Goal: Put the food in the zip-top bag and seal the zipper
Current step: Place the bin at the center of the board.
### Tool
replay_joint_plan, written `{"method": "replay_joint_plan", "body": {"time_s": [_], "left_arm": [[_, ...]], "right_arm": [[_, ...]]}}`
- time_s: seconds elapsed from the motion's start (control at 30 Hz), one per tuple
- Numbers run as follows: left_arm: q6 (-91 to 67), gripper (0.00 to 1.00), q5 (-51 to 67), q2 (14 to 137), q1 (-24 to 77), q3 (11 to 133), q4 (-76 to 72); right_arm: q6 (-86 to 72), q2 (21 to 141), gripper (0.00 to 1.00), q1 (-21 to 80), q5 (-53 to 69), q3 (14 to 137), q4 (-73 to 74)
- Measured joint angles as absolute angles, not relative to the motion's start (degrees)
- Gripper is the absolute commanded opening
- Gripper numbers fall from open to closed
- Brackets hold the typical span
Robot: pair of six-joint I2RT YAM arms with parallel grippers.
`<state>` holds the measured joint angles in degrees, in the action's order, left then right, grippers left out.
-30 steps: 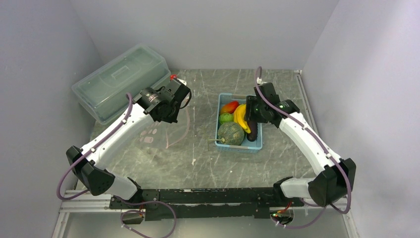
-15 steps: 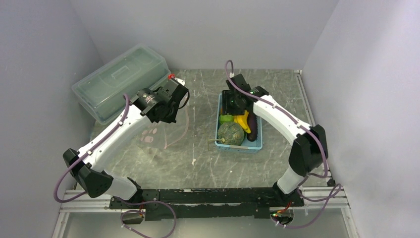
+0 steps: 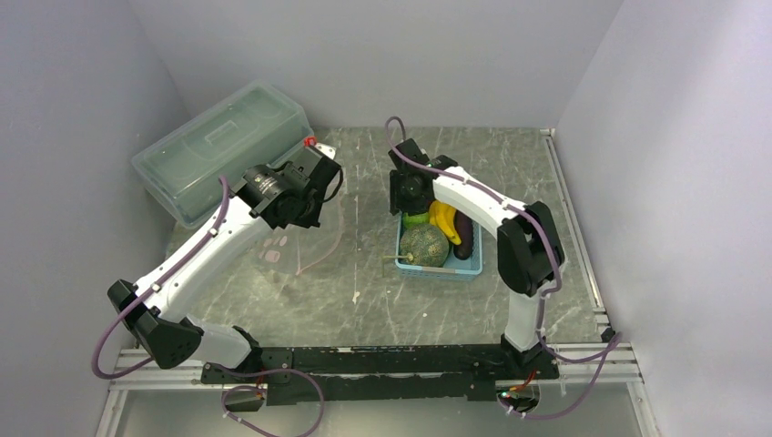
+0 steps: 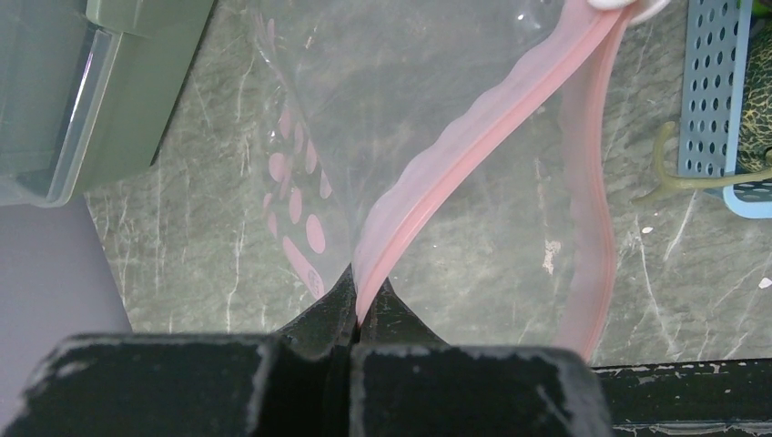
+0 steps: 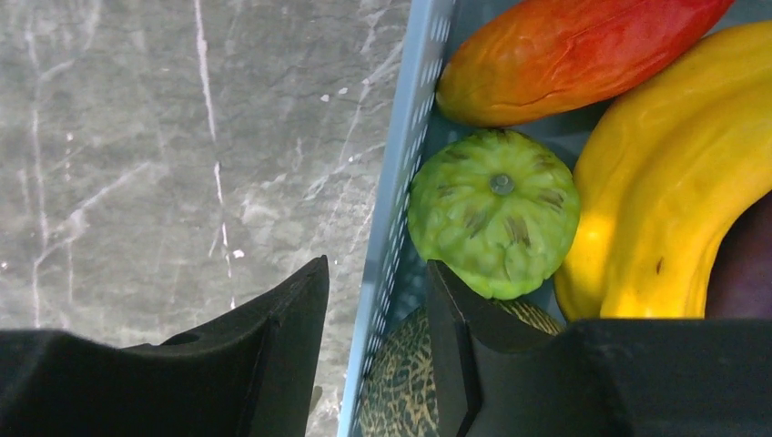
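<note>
Left gripper (image 4: 358,309): is clenching tight on the zipper (image 4: 473,146), pinching one pink lip between its fingertips and holding that lip raised off the counter (image 3: 364,291).
Zipper: is standing unsealed; the pinched lip is slanting away from the gripper, while the second lip is running separately along the counter on the basket side.
Zip-top bag (image 4: 437,109): is lying on the counter between the lidded box (image 3: 218,146) and the basket (image 3: 437,269), its clear dotted film sagging below the raised lip.
Right gripper (image 5: 373,282): is hanging released over the basket's left wall (one finger outside above the counter, the other inside), grasping nothing.
Green ball (image 5: 492,214): is sitting in the basket just beside the inner finger; whether they are touching cannot be told.
Bananas (image 5: 674,182): are lying in the basket against the green ball's right side.
Red-orange piece (image 5: 573,55): is lying at the basket's far end, beyond the green ball.
Dull-green lump (image 3: 424,244): is filling the basket's near left corner.
Purple piece (image 5: 742,264): is lying along the bananas' right side, mostly out of the wrist view.
</note>
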<state>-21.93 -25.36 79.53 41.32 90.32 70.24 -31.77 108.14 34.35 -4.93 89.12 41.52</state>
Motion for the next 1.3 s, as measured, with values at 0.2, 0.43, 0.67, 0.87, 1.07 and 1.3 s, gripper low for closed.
{"method": "replay_joint_plan", "body": {"time_s": [0.2, 0.43, 0.67, 0.87, 1.07, 1.3], "left_arm": [[-22.0, 0.00, -25.4, 79.5, 41.3, 90.3, 70.6], [-22.0, 0.00, -25.4, 79.5, 41.3, 90.3, 70.9], [-22.0, 0.00, -25.4, 79.5, 41.3, 90.3, 70.9], [-22.2, 0.00, -25.4, 79.5, 41.3, 90.3, 70.9], [-22.2, 0.00, -25.4, 79.5, 41.3, 90.3, 70.9], [-22.2, 0.00, -25.4, 79.5, 41.3, 90.3, 70.9]], "right_arm": [[-31.8, 112.0, 0.38, 35.0, -6.0, 90.9, 41.9], [-31.4, 112.9, 0.21, 36.2, -7.7, 91.4, 42.4], [-31.0, 112.9, 0.05, 36.8, -9.4, 91.9, 43.6], [-29.4, 112.9, 0.00, 37.0, -11.0, 91.9, 44.1], [-28.4, 112.7, 0.00, 37.3, -12.0, 91.3, 43.6], [-28.3, 111.7, 0.28, 37.6, -12.0, 90.2, 43.2]]}}
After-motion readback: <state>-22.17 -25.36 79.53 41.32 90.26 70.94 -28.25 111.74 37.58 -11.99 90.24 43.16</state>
